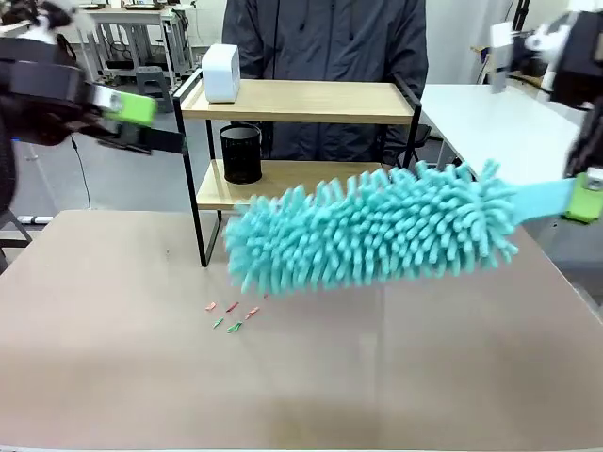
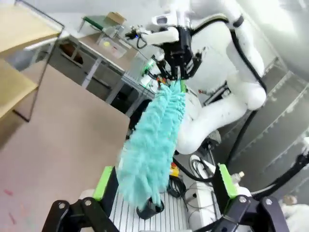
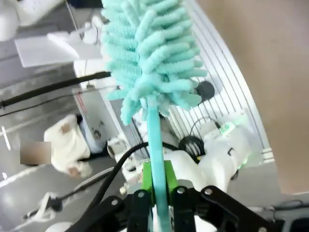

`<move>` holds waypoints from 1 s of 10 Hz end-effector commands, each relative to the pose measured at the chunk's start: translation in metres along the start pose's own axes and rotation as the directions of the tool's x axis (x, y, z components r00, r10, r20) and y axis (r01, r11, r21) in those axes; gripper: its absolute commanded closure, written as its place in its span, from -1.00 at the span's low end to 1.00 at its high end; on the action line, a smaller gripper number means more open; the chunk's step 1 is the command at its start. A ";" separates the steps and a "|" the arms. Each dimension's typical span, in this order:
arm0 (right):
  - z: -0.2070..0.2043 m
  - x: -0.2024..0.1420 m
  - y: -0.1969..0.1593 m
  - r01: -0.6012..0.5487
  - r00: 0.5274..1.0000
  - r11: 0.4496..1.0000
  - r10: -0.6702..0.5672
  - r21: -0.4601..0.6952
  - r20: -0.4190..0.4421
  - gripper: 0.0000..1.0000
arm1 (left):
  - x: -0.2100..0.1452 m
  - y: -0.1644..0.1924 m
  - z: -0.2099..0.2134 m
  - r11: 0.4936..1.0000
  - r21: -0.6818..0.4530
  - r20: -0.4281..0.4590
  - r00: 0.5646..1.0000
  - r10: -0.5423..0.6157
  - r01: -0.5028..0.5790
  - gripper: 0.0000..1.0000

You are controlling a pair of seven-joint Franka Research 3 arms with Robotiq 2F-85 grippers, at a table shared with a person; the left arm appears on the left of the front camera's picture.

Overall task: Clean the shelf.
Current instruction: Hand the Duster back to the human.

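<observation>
Front view: shelf (image 1: 300,99) runs left-right; duster (image 1: 377,231) likewise.

Fluffy chenille duster (image 1: 377,231), wooden shelf (image 1: 311,100) (metal frame)

- A brown table (image 1: 122,377) spans the foreground.
- Beyond its far right corner stands a white table (image 1: 499,122).
- Past the far left corner lie grey floor (image 1: 57,184) and cluttered workbenches (image 1: 127,19), evenly lit.
</observation>
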State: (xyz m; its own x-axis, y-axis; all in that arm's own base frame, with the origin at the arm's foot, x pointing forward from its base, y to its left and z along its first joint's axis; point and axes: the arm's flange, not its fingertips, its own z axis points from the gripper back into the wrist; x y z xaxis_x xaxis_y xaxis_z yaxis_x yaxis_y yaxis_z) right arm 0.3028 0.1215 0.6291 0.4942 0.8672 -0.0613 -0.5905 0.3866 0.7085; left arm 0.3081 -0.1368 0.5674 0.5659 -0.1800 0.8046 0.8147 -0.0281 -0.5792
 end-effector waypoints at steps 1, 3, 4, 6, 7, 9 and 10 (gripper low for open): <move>0.014 0.028 0.001 0.025 0.984 0.999 -0.032 -0.040 -0.173 0.74 | 0.014 0.014 -0.036 0.993 -0.082 -0.086 0.992 -0.090 0.083 -1.00; 0.009 0.053 -0.008 -0.021 0.982 1.000 0.018 -0.019 -0.187 0.74 | 0.011 0.016 -0.080 0.983 -0.169 -0.193 0.976 -0.100 0.067 -1.00; 0.012 0.057 -0.011 -0.057 0.985 0.998 0.057 0.000 -0.164 0.74 | 0.007 0.020 -0.095 0.981 -0.177 -0.219 0.968 -0.123 0.084 -1.00; 0.017 0.060 -0.012 -0.105 0.987 0.994 0.105 0.009 -0.120 0.74 | -0.005 0.028 -0.115 0.981 -0.183 -0.289 0.950 -0.119 0.067 -1.00; 0.018 0.060 -0.012 -0.106 0.988 0.994 0.106 0.013 -0.112 0.74 | -0.009 0.031 -0.118 0.981 -0.186 -0.294 0.949 -0.115 0.062 -1.00; 0.015 0.057 -0.012 -0.113 0.983 0.993 0.118 0.042 -0.139 0.74 | -0.010 0.033 -0.118 0.981 -0.185 -0.269 0.957 -0.112 0.063 -1.00; 0.014 0.056 -0.012 -0.121 0.982 0.992 0.126 0.043 -0.143 0.74 | -0.011 0.037 -0.117 0.983 -0.176 -0.252 0.962 -0.103 0.059 -1.00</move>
State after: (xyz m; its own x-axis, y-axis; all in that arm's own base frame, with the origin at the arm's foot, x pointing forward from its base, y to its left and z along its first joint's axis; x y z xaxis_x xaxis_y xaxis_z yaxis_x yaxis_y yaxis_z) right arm 0.3479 0.1723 0.6103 0.3517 0.9310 -0.0978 -0.6233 0.3108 0.7176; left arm 0.3146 -0.2521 0.5213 0.4399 -0.4452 0.7800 0.7977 -0.2052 -0.5670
